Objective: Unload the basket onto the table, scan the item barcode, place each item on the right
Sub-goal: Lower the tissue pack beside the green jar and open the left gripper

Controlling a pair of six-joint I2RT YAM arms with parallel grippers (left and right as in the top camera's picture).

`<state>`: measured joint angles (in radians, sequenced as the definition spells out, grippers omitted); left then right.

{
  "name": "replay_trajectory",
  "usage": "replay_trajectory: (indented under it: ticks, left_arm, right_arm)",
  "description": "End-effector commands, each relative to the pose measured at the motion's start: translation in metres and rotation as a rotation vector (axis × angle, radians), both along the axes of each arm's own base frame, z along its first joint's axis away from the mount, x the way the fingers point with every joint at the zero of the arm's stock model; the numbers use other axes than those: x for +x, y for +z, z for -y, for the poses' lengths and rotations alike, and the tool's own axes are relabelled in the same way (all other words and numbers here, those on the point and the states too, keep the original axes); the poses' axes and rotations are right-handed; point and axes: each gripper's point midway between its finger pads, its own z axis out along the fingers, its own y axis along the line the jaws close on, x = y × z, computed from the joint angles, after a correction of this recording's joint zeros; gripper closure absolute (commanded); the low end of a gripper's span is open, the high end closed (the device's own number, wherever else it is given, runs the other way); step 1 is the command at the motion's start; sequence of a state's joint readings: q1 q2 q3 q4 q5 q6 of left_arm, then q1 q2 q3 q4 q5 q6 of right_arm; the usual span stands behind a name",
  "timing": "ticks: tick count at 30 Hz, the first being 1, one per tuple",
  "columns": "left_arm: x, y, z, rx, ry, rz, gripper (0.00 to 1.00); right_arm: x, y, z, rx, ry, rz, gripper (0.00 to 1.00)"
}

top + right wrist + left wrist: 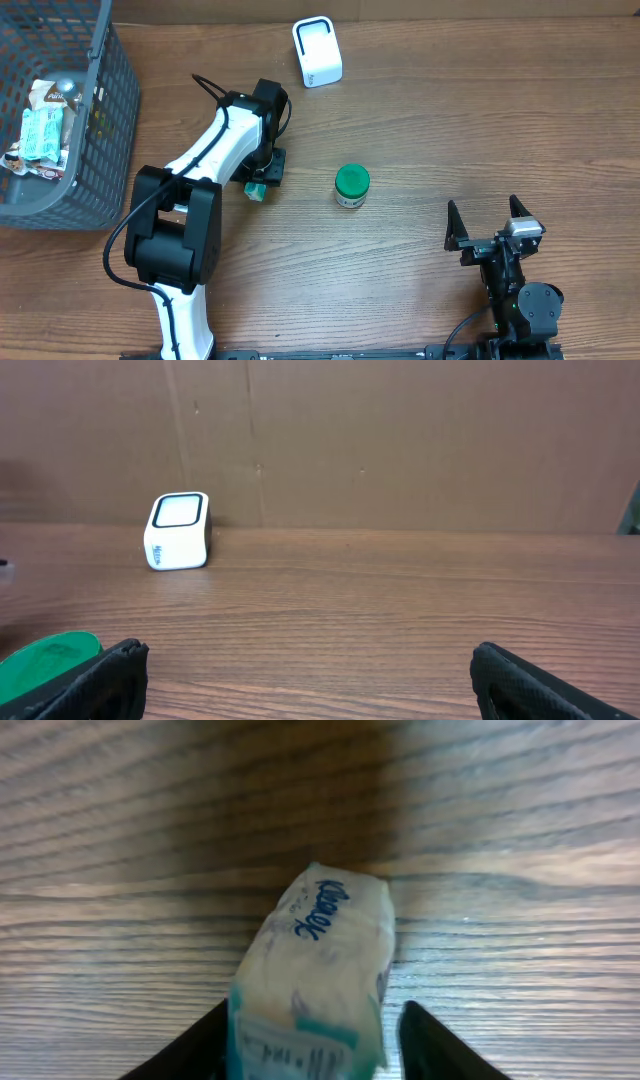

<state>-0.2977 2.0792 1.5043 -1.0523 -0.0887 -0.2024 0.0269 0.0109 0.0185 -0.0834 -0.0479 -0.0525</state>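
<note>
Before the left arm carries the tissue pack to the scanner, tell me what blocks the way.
Nothing visible does. The table between the tissue pack and the white scanner is bare wood; the green-lidded jar stands off to the side of that line.

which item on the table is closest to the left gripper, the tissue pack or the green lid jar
The Kleenex tissue pack: it lies between the fingers of the left gripper, while the green-lidded jar stands apart on the bare wood.
</note>
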Motion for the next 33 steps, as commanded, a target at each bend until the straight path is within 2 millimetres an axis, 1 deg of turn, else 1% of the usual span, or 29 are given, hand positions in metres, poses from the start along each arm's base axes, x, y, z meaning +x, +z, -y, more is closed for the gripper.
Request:
replay_trajectory:
  ticks: [1, 5, 7, 9, 11, 14, 27, 33]
  left_arm:
    - [-0.005, 0.004, 0.002, -0.016, -0.001, 0.015, 0.55]
    - [-0.006, -0.004, 0.002, -0.019, -0.001, 0.021, 0.60]
    - [-0.007, -0.005, 0.004, -0.025, -0.002, 0.017, 0.67]
    - [-0.010, -0.004, 0.014, -0.067, -0.008, 0.005, 0.74]
    - [-0.012, -0.004, 0.020, -0.085, -0.016, -0.001, 0.75]
    - [-0.014, -0.004, 0.029, -0.085, -0.018, 0.002, 0.75]
    - [-0.025, -0.004, 0.081, -0.102, 0.005, 0.042, 0.71]
    - [-0.029, -0.004, 0.095, -0.116, 0.031, 0.049, 0.71]
  right_arm:
    - [0.000, -0.003, -0.001, -0.001, 0.003, 0.000, 0.00]
    - [0.000, -0.003, -0.001, -0.001, 0.003, 0.000, 0.00]
    - [0.000, -0.003, -0.001, -0.001, 0.003, 0.000, 0.00]
    - [0.000, -0.003, -0.001, -0.001, 0.003, 0.000, 0.00]
    - [0.000, -0.003, -0.001, -0.001, 0.003, 0.000, 0.00]
    - [0.000, -0.003, -0.001, -0.001, 0.003, 0.000, 0.00]
    - [0.000, -0.003, -0.001, -0.001, 0.002, 0.000, 0.00]
    - [0.000, -0.003, -0.001, -0.001, 0.003, 0.000, 0.00]
